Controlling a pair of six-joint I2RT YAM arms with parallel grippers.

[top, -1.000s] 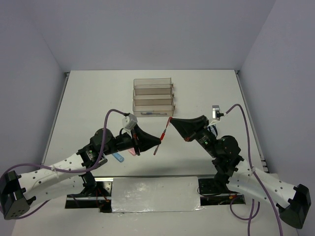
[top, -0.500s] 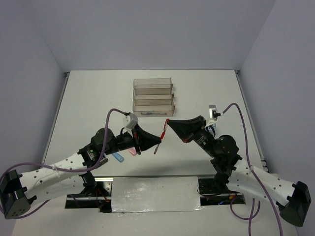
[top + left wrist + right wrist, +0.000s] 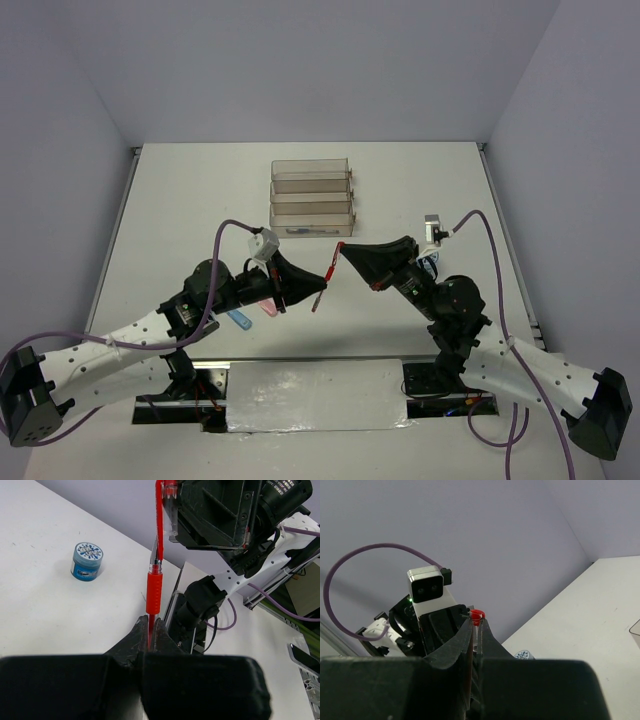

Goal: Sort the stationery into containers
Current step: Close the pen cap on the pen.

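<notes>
A thin red pen (image 3: 328, 278) is held in the air between both grippers, in front of the containers (image 3: 312, 195). My left gripper (image 3: 322, 288) is shut on the pen's lower part, below the red grip (image 3: 153, 591); its jaws (image 3: 149, 626) pinch the barrel. My right gripper (image 3: 344, 250) is shut on the pen's cap end (image 3: 170, 507); the red cap top (image 3: 478, 615) shows between its fingers (image 3: 477, 623). A round blue jar with a patterned lid (image 3: 87, 561) stands on the table.
The nearest tray holds a dark pen (image 3: 305, 231). A blue capsule (image 3: 238, 320) and a pink piece (image 3: 268, 310) lie under my left arm. A blue jar's edge (image 3: 524, 655) peeks beside my right fingers. Table rails run along the near edge.
My right gripper has shifted slightly left toward the left gripper. Both grippers have stayed on the red pen.
</notes>
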